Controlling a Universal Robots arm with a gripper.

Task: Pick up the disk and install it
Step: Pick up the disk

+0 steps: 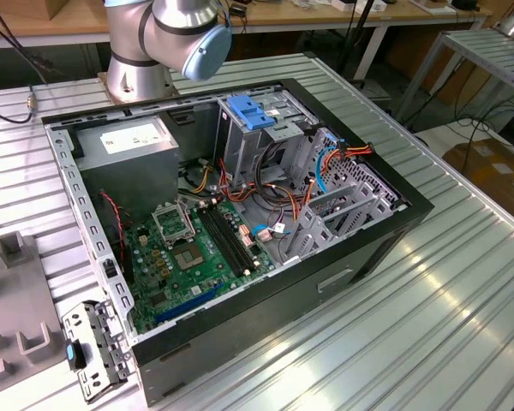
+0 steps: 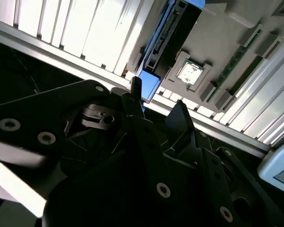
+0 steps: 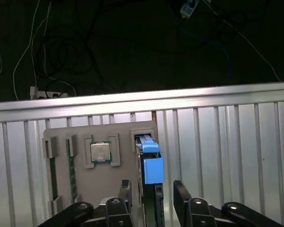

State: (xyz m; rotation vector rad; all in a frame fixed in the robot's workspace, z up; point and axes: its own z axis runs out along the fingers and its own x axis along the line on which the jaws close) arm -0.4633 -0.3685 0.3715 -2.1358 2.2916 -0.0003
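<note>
Gripper (image 3: 153, 196), part open and empty, poised over the disk (image 3: 152, 165) standing on edge in a slot of the grey fixture (image 3: 118, 177); judged rigid, fairly heavy, shock-sensitive, best pinched across its flat faces.

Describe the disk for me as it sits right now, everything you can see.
The disk stands on edge in a slot of the grey holder on the ribbed table. Seen edge-on, it is a thin dark body with blue plastic rails. The part-open claw is still above it, not visibly touching.
</note>
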